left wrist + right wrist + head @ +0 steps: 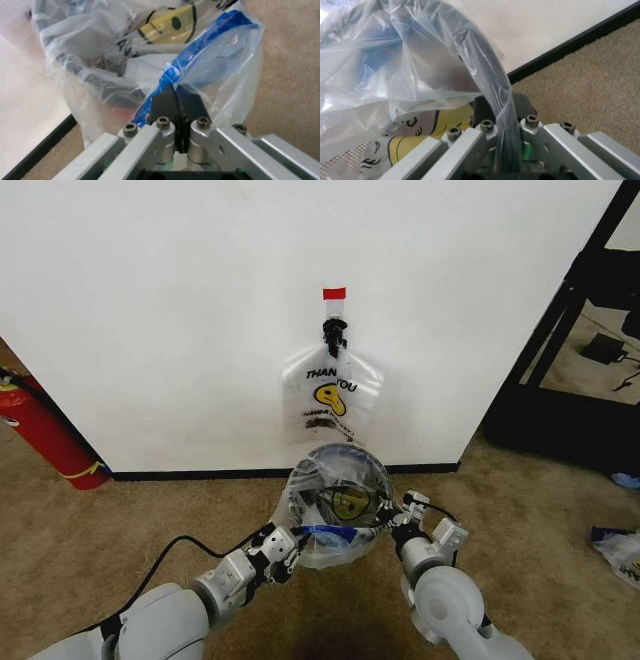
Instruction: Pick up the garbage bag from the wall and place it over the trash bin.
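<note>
Head view has the garbage bag (335, 505) draped over the trash bin (352, 502) on the carpet, just before the wall (200, 300). My left pincer (292, 542) is clamped on the bag's blue rim at the bin's near left side. My right pincer (402, 520) pinches the plastic at the right side. A white "THANK YOU" bag bundle (332, 395) hangs on the wall above.

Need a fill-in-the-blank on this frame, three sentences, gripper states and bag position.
1. The left gripper is shut on the bag's ____ rim patch.
2. The garbage bag is spread over the ____.
3. More bags hang on the ____ behind.

Missing words: blue; trash bin; wall.
</note>
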